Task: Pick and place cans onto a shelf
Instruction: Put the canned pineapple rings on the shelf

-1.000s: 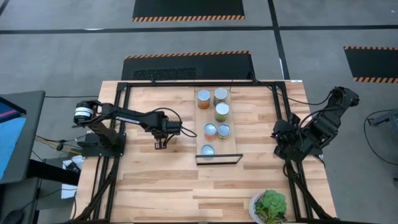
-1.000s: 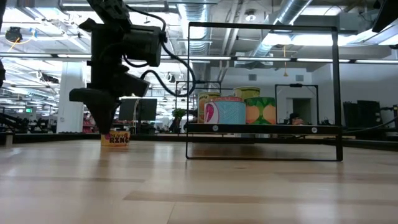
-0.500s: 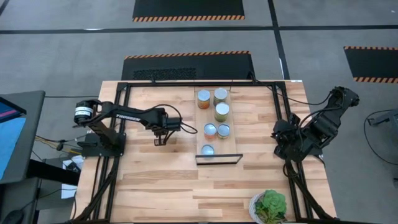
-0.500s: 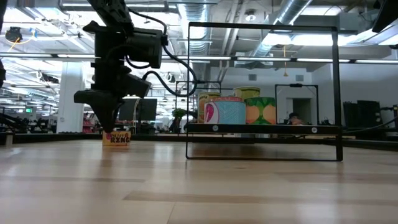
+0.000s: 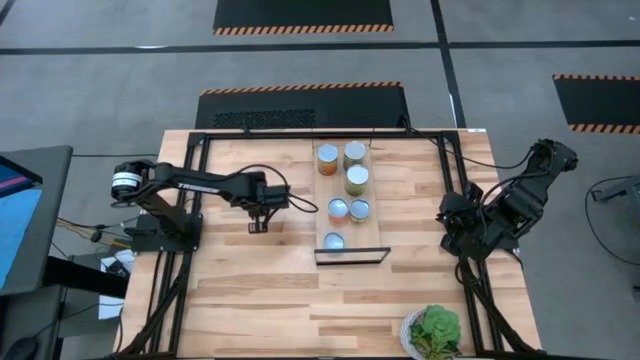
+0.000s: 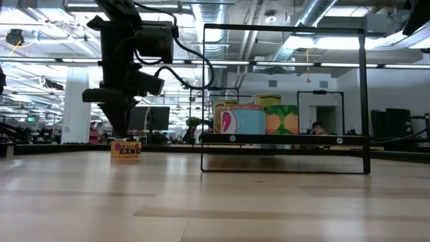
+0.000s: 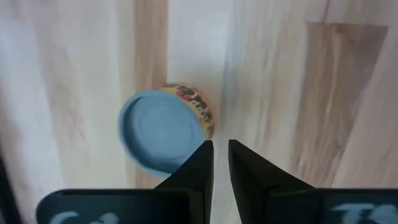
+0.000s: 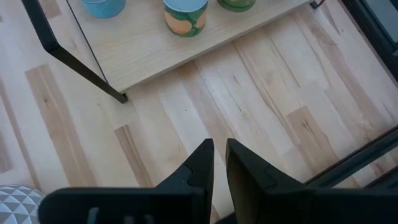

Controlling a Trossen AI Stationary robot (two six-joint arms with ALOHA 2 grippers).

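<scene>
Left hand [image 5: 258,224] over the counter [image 5: 250,290], beside a lone can [image 7: 166,127].
Its fingers are narrow, nearly touching, holding nothing; the can stands upright on the counter just next to the fingertips. Six cans [image 5: 347,180] sit on the shelf [image 5: 372,225], well apart from it. Right hand [image 8: 218,163] waits at the counter's right edge, fingers narrow and empty. Plant [image 5: 433,332] at the near corner.

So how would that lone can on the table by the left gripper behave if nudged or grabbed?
The can looks short and wide, standing upright, so a nudge would probably slide it, not tip it. Its rigid round wall likely suits a pinch from the left gripper, whose fingers are nearly together above it.
</scene>
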